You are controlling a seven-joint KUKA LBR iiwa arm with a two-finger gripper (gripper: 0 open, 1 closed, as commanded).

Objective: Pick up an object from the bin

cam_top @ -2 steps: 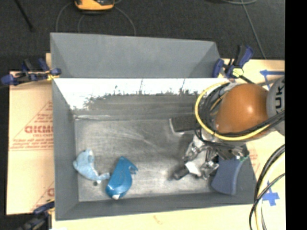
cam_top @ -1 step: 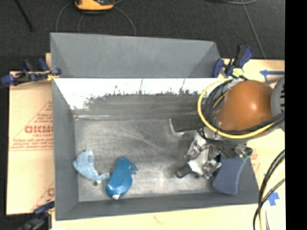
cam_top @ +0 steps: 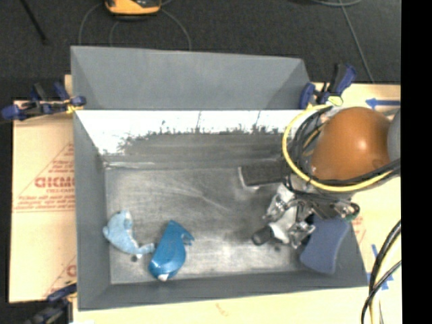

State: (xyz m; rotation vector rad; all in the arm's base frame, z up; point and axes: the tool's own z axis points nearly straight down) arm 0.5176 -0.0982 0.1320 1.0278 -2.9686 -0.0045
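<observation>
In the bin (cam_top: pixel 91 181) the gripper (cam_top: pixel 281 229) sits low at the right end, just beside a dark blue lump (cam_top: pixel 324 247) and a small black piece (cam_top: pixel 260 237), the likeliest picks; I cannot tell how wide it stands, so it should centre on one, clear of the wall, before closing.

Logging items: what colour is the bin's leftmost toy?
The toy is light blue; camera view.

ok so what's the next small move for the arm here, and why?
Probably a short shift toward the view's right, onto the dark blue pad in the near right corner. The gripper hangs just beside it; the light blue toy and the darker blue toy lie far off at the left end of the bin.
</observation>
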